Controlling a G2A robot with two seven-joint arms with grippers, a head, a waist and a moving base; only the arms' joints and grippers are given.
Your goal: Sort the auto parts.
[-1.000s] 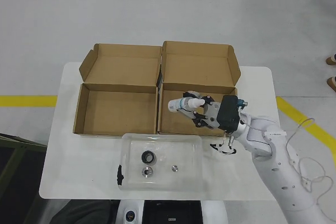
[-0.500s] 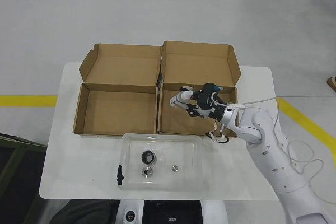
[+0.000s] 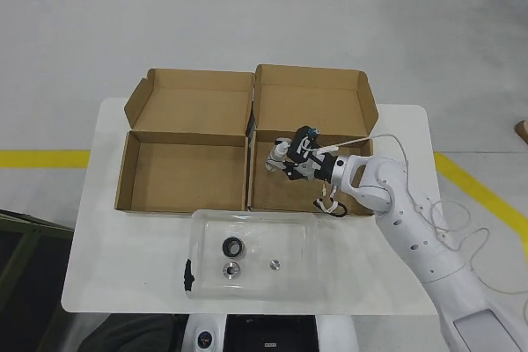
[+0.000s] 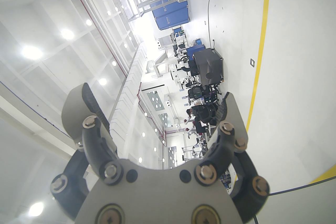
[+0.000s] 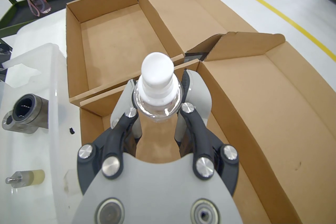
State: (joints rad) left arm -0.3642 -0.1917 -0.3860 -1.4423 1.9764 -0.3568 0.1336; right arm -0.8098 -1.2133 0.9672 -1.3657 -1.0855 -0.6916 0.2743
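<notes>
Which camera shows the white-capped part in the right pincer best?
Right wrist view: the part sits close up, clamped in the right pincer. Top view shows it small; left wrist view points elsewhere.

White-capped bottle in right gripper (image 5: 158, 93) over one cardboard box (image 5: 262, 104), bearing housing (image 5: 25, 112) and pin (image 5: 25, 177) in clear bin (image 5: 55, 83)
</notes>
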